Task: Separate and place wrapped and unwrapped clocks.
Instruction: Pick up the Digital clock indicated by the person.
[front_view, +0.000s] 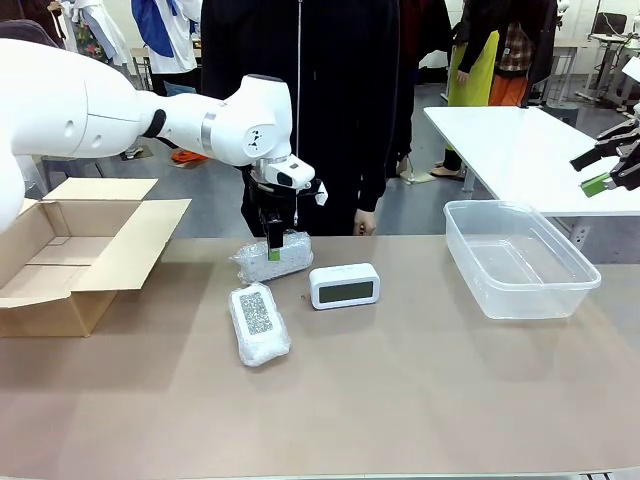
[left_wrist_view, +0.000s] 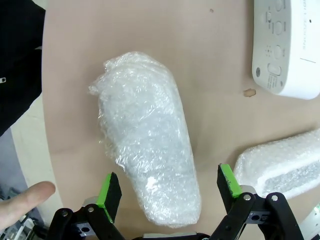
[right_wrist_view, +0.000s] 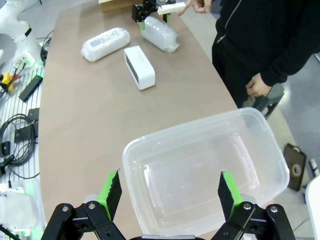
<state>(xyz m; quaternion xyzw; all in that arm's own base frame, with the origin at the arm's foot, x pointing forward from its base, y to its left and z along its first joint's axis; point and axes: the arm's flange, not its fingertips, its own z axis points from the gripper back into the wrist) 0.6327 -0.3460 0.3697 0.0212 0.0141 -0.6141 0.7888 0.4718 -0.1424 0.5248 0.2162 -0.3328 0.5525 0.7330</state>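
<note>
Two bubble-wrapped clock bundles lie on the brown table. The far bundle sits between the fingers of my open left gripper, which hangs over its middle with the jaws straddling it. The near bundle shows a speckled grey face. To their right stands the bare white clock. My right gripper is open, hovering above the clear plastic tub.
An open cardboard box stands at the table's left edge. A person in black stands at the far side, one hand near the table edge and a fingertip close to my left gripper. A white table stands behind right.
</note>
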